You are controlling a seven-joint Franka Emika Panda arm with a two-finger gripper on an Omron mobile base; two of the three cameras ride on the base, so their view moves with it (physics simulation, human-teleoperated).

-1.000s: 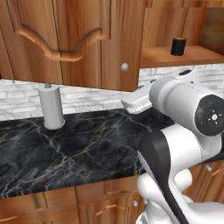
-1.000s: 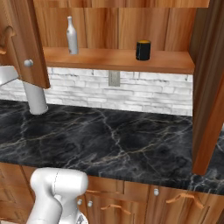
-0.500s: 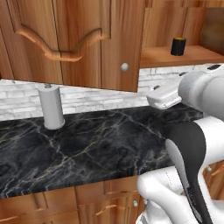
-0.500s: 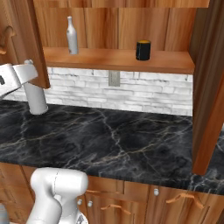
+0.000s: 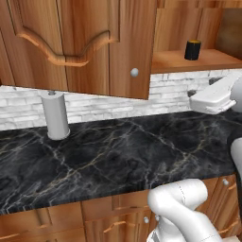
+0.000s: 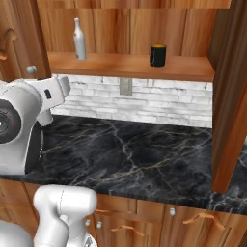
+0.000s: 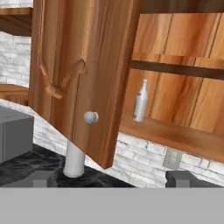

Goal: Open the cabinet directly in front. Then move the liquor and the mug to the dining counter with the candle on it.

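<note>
Left base view
cabinet [image 5: 90, 42]: left door swung out toward the camera, round silver knob [image 5: 134, 72] near its free edge; shelf open to its right.
mug [image 5: 192, 49]: black, upright on the wooden shelf, at the right of the opening.
paper-towel roll [image 5: 56, 115]: grey cylinder standing on the black marble counter [image 5: 118, 151], against the white brick backsplash [image 5: 170, 92].
robot hand: white body at the right edge, above the counter and below the shelf; two dark fingertips show past its far side, apart.

Right base view
liquor [image 6: 79, 39]: slim whitish bottle upright at the left end of the shelf.
mug [image 6: 157, 55]: upright mid-shelf, well apart from the bottle, to its right.
right door [image 6: 231, 91]: swung open, seen edge-on at the right.
wall outlet [image 6: 125, 87]: on the backsplash under the shelf, between bottle and mug.

Hand view
gripper [image 7: 113, 178]: two dark tips far apart at the bottom, spread wide, nothing between them.
left door [image 7: 83, 74]: open and close ahead, its knob apart from both tips.
liquor [image 7: 140, 100]: on the shelf just past the door's edge.
paper-towel roll [image 7: 74, 159]: below the door, on the counter.
</note>
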